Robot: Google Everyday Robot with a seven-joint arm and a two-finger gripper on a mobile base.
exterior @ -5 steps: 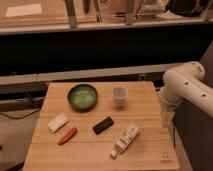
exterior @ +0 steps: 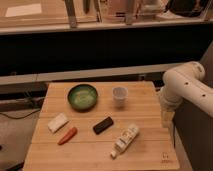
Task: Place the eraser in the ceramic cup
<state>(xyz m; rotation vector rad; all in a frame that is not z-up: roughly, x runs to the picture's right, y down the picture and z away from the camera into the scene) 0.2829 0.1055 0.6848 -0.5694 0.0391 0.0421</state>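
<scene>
- My gripper (exterior: pixel 167 120) hangs at the right edge of the wooden table (exterior: pixel 150 112), pointing down from the end of my white arm (exterior: pixel 186 82). I cannot tell how it is set or whether it has hold of anything.
- My arm reaches in from the right side of the view and bends down towards the table's right edge.
- The ceramic cup (exterior: pixel 119 95), small, white and upright, stands on the back half of the table, to the left of my gripper and apart from it.
- The eraser (exterior: pixel 103 125), a flat black block, lies on the tabletop near the middle, in front of the cup and a little to its left, set at a slant and touching nothing else.
- A white bottle (exterior: pixel 125 138) lies on its side at the front of the table, just right of the eraser, with its narrow end towards the front edge.
- A green bowl (exterior: pixel 82 96) sits to the left of the cup, near it but apart.
- A white rectangular block (exterior: pixel 58 122) rests near the table's left edge, with an orange-red carrot-like piece (exterior: pixel 67 135) just in front of it.
</scene>
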